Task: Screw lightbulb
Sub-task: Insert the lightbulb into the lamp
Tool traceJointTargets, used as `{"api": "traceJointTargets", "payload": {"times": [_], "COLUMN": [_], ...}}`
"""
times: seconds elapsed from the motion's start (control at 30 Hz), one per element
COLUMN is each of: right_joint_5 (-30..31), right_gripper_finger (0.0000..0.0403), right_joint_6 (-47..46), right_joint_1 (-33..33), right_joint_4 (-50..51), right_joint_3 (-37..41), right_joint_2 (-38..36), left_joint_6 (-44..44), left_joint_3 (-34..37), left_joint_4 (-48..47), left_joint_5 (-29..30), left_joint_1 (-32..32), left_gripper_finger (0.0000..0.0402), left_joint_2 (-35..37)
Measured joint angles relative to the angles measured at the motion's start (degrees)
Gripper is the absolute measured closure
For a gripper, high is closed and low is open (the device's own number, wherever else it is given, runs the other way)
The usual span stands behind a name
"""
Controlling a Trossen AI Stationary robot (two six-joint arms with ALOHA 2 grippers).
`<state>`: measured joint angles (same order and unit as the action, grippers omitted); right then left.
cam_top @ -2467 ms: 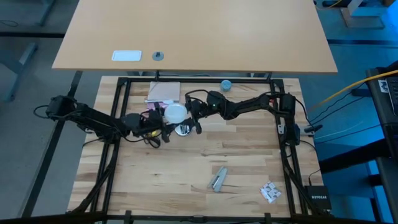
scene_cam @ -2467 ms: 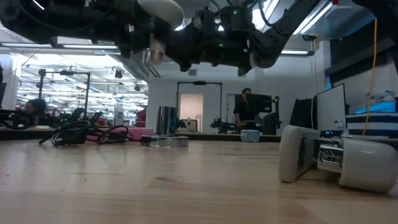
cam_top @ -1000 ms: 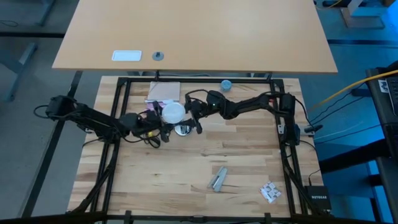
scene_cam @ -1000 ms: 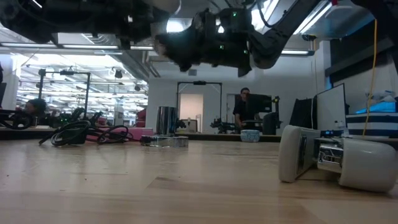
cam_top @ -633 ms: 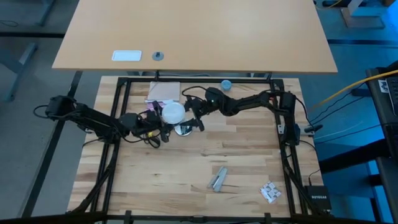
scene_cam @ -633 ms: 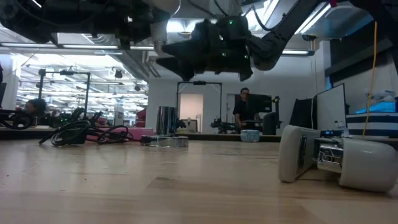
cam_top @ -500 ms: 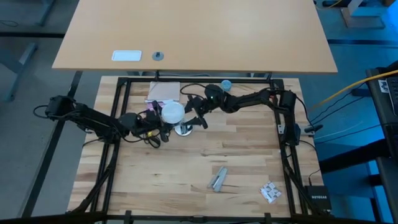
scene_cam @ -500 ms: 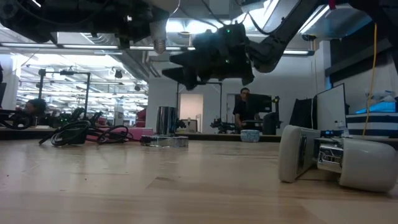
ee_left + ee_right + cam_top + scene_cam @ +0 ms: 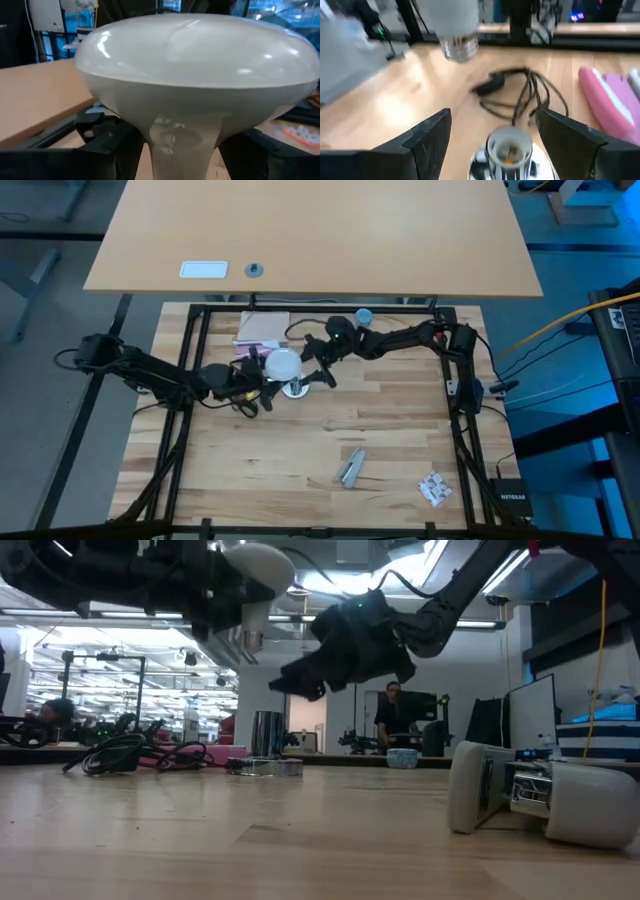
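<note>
Misalignment is the risk: the left gripper (image 9: 258, 384) clamps the white frosted globe lightbulb (image 9: 282, 364) near frame centre, above the shiny metal socket base (image 9: 506, 150); descending off-axis could cross-thread. The right gripper (image 9: 492, 131), fingers spread, reaches toward that socket—its opening only visible in the right wrist view.

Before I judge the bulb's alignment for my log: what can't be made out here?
- High view: white frosted lightbulb hides its own threaded base.
- Left wrist view: the lightbulb fills the picture, hiding much of the scene behind it.
- Right wrist view: the lightbulb's globe is cut off by the edge.
- Low view: the socket base is too small to see into.
</note>
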<state>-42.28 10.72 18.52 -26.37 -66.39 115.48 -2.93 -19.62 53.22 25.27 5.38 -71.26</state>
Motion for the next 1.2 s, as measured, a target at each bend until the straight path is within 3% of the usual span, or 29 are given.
{"api": "traceJointTargets", "payload": {"times": [0.2,0.5,0.9,1.2], "right_joint_5": [11.6,20.1,21.7,25.4], "right_gripper_finger": [0.0107,0.0107,0.0107,0.0107], "right_joint_6": [6.2,6.3,6.5,10.8], "right_joint_1": [-2.6,-3.1,-2.2,0.8], "right_joint_4": [4.4,10.2,16.9,26.2], "right_joint_3": [0.0,0.0,0.0,-0.1], "right_joint_2": [0.0,0.0,-0.8,-7.5], "left_joint_6": [-2.5,-2.7,-2.7,-1.5], "left_joint_3": [0.0,0.0,-1.7,-1.7], "left_joint_4": [2.3,12.0,13.5,13.4], "left_joint_5": [0.0,0.0,0.0,0.0], "left_joint_1": [-0.9,-3.7,-5.9,-5.9], "left_gripper_finger": [0.018,0.018,0.018,0.018], "left_joint_2": [-5.7,-15.0,-19.7,-19.6]}}
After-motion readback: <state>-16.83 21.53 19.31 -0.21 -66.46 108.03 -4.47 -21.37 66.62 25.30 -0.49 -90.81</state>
